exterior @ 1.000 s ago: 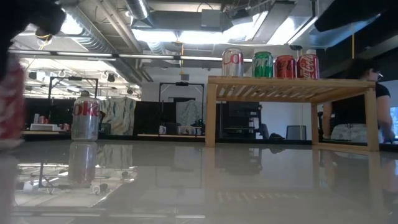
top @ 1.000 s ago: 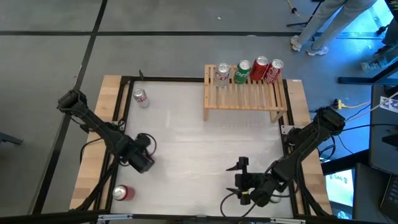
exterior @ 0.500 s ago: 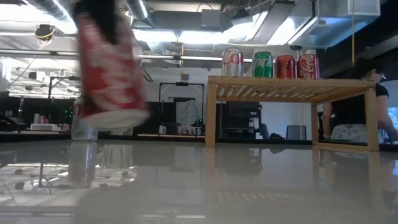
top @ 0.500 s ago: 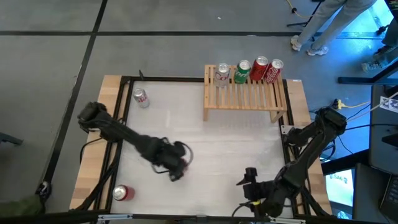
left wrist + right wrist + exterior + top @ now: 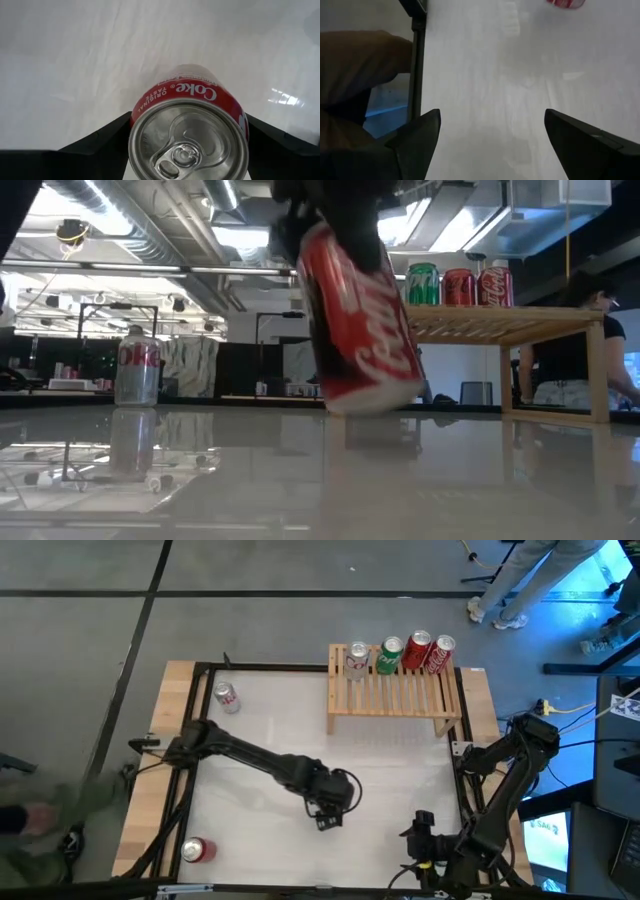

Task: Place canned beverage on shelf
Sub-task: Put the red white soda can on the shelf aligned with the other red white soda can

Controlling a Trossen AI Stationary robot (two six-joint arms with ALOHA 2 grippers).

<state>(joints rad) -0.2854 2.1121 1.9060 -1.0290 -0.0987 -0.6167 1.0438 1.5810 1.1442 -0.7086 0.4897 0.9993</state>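
Observation:
My left gripper (image 5: 330, 804) is over the middle of the table, shut on a red Coke can (image 5: 360, 320), whose silver top fills the left wrist view (image 5: 189, 145). The light-wood slatted shelf (image 5: 395, 692) stands at the far right on short legs. Along its far edge stand a silver can (image 5: 358, 657), a green can (image 5: 389, 655) and two red cans (image 5: 428, 650). In the low view the held can hides the silver one. My right gripper (image 5: 420, 840) is open and empty near the table's near right corner. My left gripper pinches the can's side wall near its top rim (image 5: 136, 112) between its two fingers, one on each side. The fingers (image 5: 107, 137) come from above, pointing down. The can hangs tilted below the gripper, its bottom (image 5: 375, 398) lifted clear of the table.
A silver can (image 5: 226, 697) stands on the table at the far left, also in the low view (image 5: 137, 368). A red can (image 5: 197, 850) is at the near left corner. A blurred person (image 5: 40, 815) is beside the table's left side; others stand beyond the far right.
My left gripper has carried the red can from the near left toward the table's middle and right, the can lifted clear and now more tilted. My right gripper has drawn back toward the near right corner.

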